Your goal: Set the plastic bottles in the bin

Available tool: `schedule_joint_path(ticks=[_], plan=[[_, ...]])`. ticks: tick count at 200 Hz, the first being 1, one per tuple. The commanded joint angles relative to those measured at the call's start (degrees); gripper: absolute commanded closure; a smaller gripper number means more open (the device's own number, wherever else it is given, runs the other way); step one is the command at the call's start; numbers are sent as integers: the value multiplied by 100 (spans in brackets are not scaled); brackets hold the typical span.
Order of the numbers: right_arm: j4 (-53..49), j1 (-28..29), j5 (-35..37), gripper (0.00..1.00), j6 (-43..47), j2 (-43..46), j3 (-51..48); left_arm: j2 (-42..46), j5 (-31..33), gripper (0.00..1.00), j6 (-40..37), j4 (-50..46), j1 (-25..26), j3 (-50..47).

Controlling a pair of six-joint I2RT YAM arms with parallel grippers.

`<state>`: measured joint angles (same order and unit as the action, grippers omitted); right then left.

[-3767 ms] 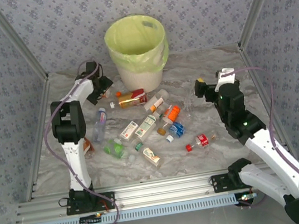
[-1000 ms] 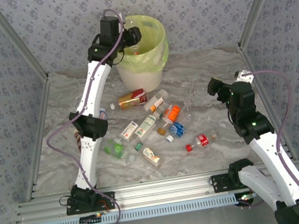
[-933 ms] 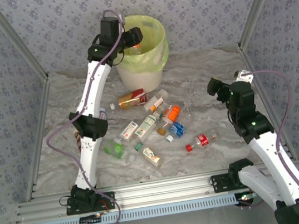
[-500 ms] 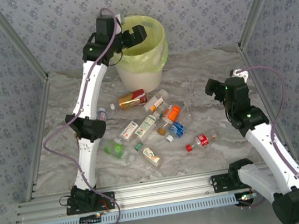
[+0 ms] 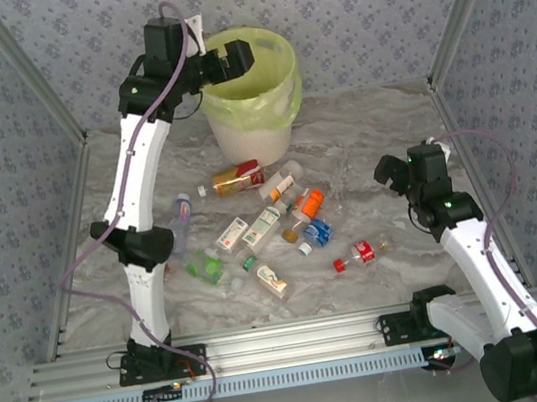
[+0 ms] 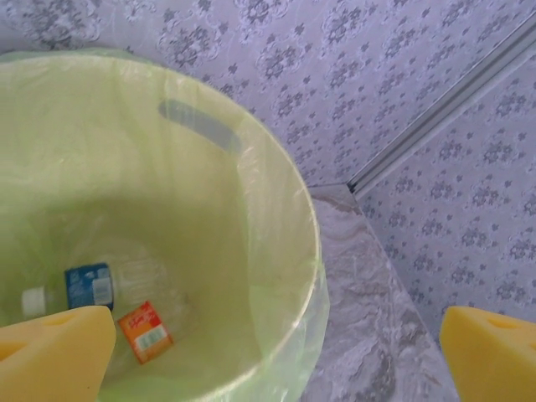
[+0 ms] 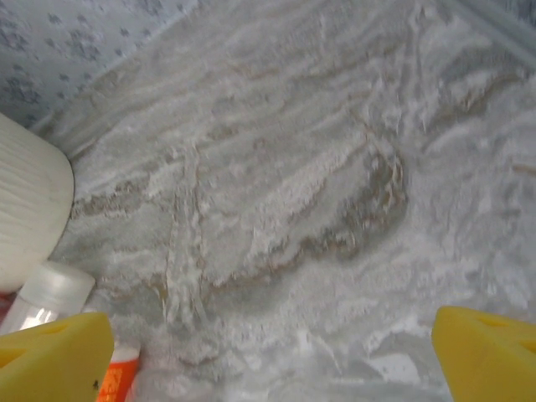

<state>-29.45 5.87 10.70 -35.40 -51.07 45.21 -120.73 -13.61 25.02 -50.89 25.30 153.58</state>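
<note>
The bin [image 5: 255, 134], white with a yellow-green bag, stands at the back of the table. My left gripper [image 5: 233, 63] hangs open over its near-left rim with nothing between its yellow pads [image 6: 52, 350]. Down inside the bin [image 6: 278, 198] lie a clear bottle with a blue label [image 6: 89, 286] and an orange-labelled one [image 6: 145, 332]. Several bottles lie scattered mid-table, among them an orange-labelled one [image 5: 238, 176], an orange-capped one [image 5: 308, 201], a blue one [image 5: 316, 233], a red one [image 5: 359, 252] and a green one [image 5: 204, 266]. My right gripper [image 5: 392, 170] is open above bare table, right of the pile.
Patterned walls and metal posts close in the marbled table [image 5: 359, 127] on three sides. In the right wrist view the bin's white wall [image 7: 27, 209], a clear white-capped bottle [image 7: 47, 293] and an orange bottle [image 7: 117, 381] lie at the left edge.
The left arm swung up from the back left of the table to over the bin, and its fingers have opened. The right gripper drifted slightly right and nearer.
</note>
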Motion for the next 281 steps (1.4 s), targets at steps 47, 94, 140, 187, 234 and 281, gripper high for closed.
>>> schedule_joint_path(ticks=[47, 94, 140, 187, 234, 281], plan=[[-1589, 6, -1402, 0, -1866, 418, -319, 1845, 698, 0, -287, 1566, 36, -2839], [-1813, 28, -2263, 0, -3314, 432, -711, 3177, 1376, 1, -117, 2814, -37, -5192], [-1887, 122, -2352, 0, -4206, 169, -1012, 4398, 1825, 0, 898, 3487, -613, -7145], [-1115, 505, -2360, 1, -5050, -296, -1486, 5275, 2096, 1, 1530, 3286, -1460, -8399], [-978, 687, -2006, 6, -4909, -1031, -1301, 5520, 2323, 1, 1496, 2888, -1642, -8731], [-543, 801, -1879, 9, -5073, -1374, -1381, 5509, 2597, 1, 1628, 2792, -1755, -8845]])
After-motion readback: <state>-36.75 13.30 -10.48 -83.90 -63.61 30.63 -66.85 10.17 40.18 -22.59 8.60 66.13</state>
